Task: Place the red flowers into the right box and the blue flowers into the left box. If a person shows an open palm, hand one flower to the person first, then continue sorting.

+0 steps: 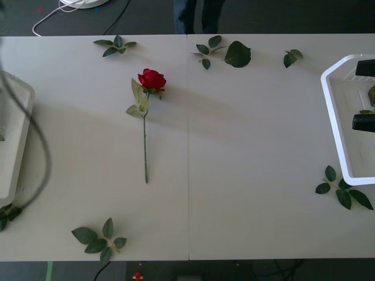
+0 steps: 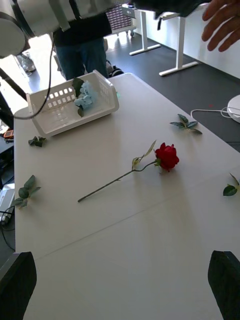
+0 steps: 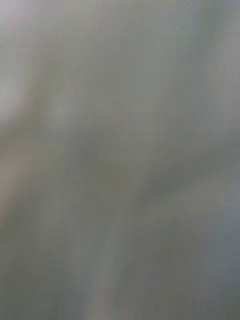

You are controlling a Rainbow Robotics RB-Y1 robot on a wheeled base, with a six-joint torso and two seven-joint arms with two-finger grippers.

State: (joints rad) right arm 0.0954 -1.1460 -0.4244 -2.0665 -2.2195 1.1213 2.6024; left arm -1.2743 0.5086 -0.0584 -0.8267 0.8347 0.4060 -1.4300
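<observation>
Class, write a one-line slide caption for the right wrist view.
A red rose lies on the white table beyond the open right gripper, with a blue flower in the white basket behind.

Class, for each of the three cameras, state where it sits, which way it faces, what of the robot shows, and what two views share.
Front view: above the arms, facing forward and down at the table; the right gripper hangs over the right box.
Right wrist view: on the right wrist, facing across the table toward the left box; its own jaws stand open.
Left wrist view: on the left wrist; blurred grey, facing cannot be told.
Shared: front and right wrist views both show the red rose.
</observation>
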